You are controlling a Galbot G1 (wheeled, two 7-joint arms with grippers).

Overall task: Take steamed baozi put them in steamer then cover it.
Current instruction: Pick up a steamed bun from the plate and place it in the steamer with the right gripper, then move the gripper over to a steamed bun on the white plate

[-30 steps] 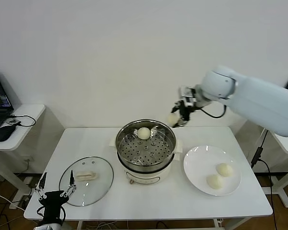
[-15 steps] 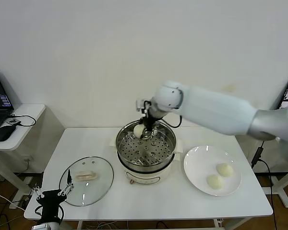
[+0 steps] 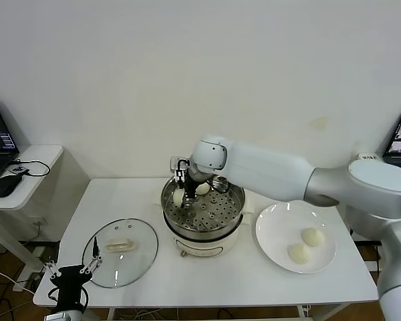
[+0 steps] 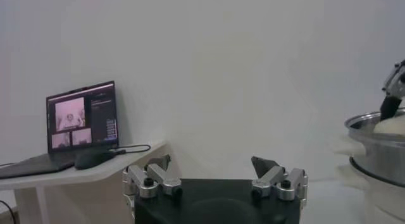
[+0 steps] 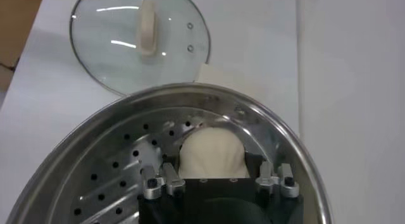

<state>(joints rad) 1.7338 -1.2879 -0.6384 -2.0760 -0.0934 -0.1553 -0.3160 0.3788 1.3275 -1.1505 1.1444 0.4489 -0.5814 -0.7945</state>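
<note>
Since a second ago my right arm swung across from beside the steamer [image 3: 202,212] to over its far-left rim. Baozi [image 5: 212,154] sits right between my right gripper [image 3: 181,196] jaws, pinched, hanging just above the perforated tray, straight below me. It's round, so no axis to fuss over. Another bun [image 3: 202,188] lies just beside on the tray, two more [image 3: 305,245] on the plate [image 3: 271,231] well off. Cover [image 3: 120,252] lies nearer my left gripper [image 4: 215,181], parked wide open and empty.
</note>
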